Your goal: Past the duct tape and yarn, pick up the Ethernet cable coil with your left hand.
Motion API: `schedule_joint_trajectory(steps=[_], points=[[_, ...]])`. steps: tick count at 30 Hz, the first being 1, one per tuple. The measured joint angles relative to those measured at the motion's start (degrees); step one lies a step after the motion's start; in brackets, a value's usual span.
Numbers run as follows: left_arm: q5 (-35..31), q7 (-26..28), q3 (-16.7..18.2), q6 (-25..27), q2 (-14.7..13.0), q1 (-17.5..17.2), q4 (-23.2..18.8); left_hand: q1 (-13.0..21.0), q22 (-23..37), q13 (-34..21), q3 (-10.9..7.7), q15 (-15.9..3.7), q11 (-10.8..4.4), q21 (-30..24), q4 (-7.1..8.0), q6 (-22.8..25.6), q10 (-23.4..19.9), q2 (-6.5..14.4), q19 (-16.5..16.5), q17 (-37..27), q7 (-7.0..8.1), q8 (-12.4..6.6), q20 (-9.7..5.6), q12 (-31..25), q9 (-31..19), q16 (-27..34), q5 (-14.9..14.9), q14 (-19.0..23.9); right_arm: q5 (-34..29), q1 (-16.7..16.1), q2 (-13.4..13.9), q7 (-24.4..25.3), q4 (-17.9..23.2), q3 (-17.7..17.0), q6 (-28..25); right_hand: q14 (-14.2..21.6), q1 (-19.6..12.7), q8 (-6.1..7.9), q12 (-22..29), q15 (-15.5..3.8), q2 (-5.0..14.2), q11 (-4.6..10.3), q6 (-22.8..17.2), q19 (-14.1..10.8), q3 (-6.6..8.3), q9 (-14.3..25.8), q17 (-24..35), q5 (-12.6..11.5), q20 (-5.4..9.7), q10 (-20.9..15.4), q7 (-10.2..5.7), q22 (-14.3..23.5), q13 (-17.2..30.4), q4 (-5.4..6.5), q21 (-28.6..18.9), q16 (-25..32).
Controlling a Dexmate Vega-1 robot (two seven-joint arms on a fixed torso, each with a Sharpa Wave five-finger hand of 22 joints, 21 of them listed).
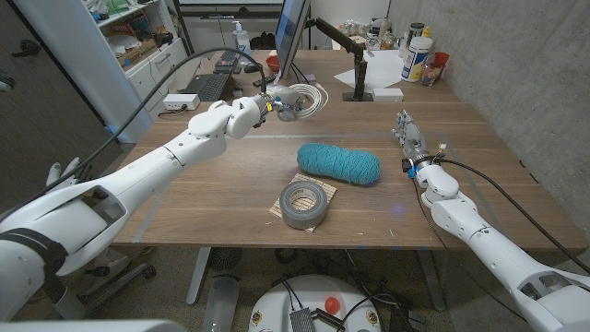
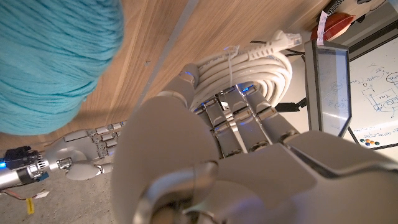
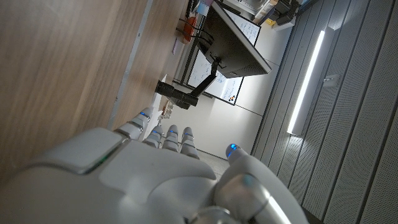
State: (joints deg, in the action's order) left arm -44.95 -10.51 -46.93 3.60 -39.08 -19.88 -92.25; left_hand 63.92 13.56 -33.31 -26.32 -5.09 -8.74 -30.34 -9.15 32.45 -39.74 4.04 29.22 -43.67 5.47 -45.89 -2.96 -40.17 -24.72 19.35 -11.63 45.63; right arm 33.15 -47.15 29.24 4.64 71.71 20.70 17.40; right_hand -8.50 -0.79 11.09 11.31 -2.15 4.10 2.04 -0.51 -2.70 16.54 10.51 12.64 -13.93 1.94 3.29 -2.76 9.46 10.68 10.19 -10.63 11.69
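Left hand [image 1: 277, 103] has fingers curled on the Ethernet cable coil [image 1: 309, 97] near the table's [image 1: 221, 189] far edge; thin grip, loops could slip free. Right hand [image 1: 408, 136] idles, holding nothing.

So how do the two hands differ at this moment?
The left hand reaches past the yarn and duct tape and has its fingers closed around the white Ethernet cable coil; the right hand holds nothing. The left is far across the table, the right near its right edge. Both are white and metal.
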Motion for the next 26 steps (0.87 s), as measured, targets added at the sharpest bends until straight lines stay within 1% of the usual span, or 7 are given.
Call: schedule_joint_trajectory(steps=[7,10,26], points=[[-0.13,-0.22,0.25,0.28,-0.1,-0.08,-0.75,0.0,-0.27,0.07,0.0,-0.17,-0.07,-0.4,0.0,0.0,0.07,0.0,0.0,-0.29,0.0,-0.08,0.0,-0.22,0.0,-0.13,0.0,0.16,0.0,0.01,0.0,-0.01,0.0,0.01,-0.01,0.0,0.0,0.0,0.0,0.0,0.0,0.0,0.0,0.0,0.0,0.0,0.0,0.0,0.0,0.0,0.0,0.0,0.0,0.0,0.0,0.0],[-0.13,-0.3,0.4,0.36,-0.22,-0.28,-1.09,0.0,-0.27,0.16,0.0,-0.18,-0.08,-0.45,0.0,0.0,0.08,0.0,-0.31,-0.29,0.0,-0.12,0.32,-0.43,0.0,-0.22,0.0,0.16,-0.02,0.01,0.0,0.03,0.0,0.01,-0.01,0.0,0.0,0.0,0.0,0.0,0.0,0.0,0.0,0.0,0.0,0.0,0.0,0.0,0.0,0.0,0.0,0.0,0.0,0.0,0.0,0.0],[-0.26,-0.52,1.03,0.76,-0.67,-1.21,-2.36,0.0,-0.51,0.41,0.0,-0.06,-0.11,-1.05,0.0,0.0,0.1,0.0,-0.31,-0.58,0.0,-0.22,0.32,-0.65,0.0,-0.86,0.05,0.25,-0.07,-0.11,0.06,0.19,0.18,-0.01,-0.05,0.0,0.0,0.0,0.0,0.0,0.0,0.0,0.0,0.0,0.0,0.0,0.0,0.0,0.0,0.0,0.0,0.0,0.0,0.0,0.0,0.0]])
